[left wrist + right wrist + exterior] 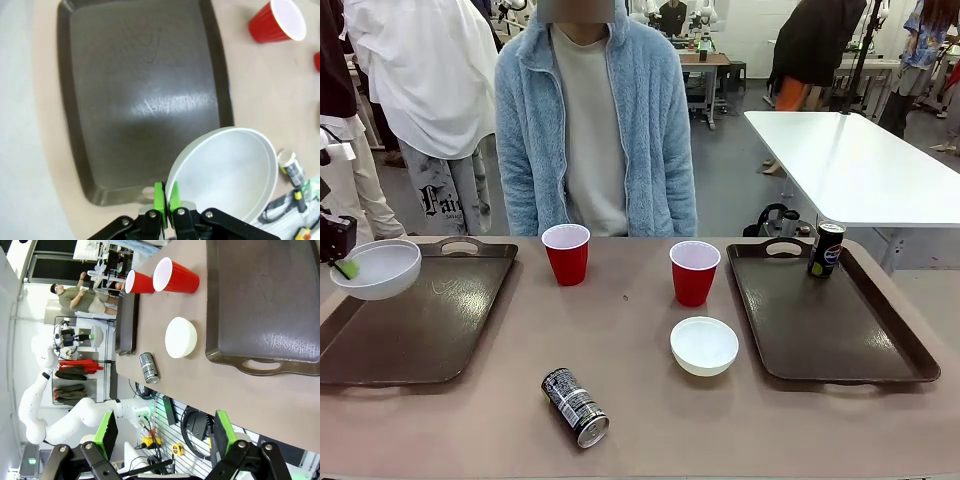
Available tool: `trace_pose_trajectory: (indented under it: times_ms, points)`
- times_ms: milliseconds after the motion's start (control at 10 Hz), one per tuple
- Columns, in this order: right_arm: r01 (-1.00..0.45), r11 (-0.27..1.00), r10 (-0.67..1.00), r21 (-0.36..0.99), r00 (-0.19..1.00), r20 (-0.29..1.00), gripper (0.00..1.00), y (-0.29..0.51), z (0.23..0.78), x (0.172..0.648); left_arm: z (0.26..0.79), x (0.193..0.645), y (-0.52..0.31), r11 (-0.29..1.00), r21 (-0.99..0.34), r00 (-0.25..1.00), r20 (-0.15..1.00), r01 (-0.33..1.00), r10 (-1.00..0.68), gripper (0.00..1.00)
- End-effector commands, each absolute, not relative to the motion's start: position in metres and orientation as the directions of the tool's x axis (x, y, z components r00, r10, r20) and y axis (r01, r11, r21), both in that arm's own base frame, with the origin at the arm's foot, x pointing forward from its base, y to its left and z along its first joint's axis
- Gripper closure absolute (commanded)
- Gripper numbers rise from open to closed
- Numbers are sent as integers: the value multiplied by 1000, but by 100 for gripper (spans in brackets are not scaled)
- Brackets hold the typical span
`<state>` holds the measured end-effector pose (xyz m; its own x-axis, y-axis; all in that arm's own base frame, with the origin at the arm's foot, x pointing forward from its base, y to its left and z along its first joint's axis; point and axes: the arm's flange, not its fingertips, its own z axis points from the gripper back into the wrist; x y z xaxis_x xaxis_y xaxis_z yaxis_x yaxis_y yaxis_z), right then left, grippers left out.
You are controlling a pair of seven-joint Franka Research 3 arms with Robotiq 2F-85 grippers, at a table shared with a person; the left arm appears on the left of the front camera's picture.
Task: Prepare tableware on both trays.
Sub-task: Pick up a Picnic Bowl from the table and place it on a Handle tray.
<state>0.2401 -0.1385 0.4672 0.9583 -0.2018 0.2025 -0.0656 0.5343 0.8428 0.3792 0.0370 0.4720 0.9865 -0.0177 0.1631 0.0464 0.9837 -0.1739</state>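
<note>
The upright can [826, 249] is slim and black, with a round Pepsi mark on its side; the print on the lying can [575, 406] is too small to read.

The bowl [375, 268] is small, round, plain white and smooth. It hangs tilted above the near right corner of the left tray [420, 320]. The left gripper [166, 192] is clenched on its rim, the thin edge pinched between the green pads.

The left tray is dark brown plastic, rectangular, with a raised rim, rounded corners, a cut-out handle and faint scuffs on its glossy floor. The right tray [840, 330] matches it and bears the upright can in its far corner.

Between the trays, on the matte tan table [640, 440], stand two red cups with white insides, the left cup [566, 254] and the right cup [694, 272]. The second bowl [704, 345] sits just in front of the right cup. The lying can rests on its side nearer the robot.

The right gripper [165, 435] is released, its fingers spread wide off the table's edge.
</note>
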Motion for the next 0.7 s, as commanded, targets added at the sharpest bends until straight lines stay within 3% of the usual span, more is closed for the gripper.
trace_pose_trajectory:
  times_ms: [0,600]
  points:
    - [-79,524,-202,848,956,214,0,-140,466,242,437,386,50,988,-148,987,156,47,-24,100]
    - [-79,524,-202,848,956,214,0,-140,466,242,359,386,71,985,-166,990,140,38,-15,100]
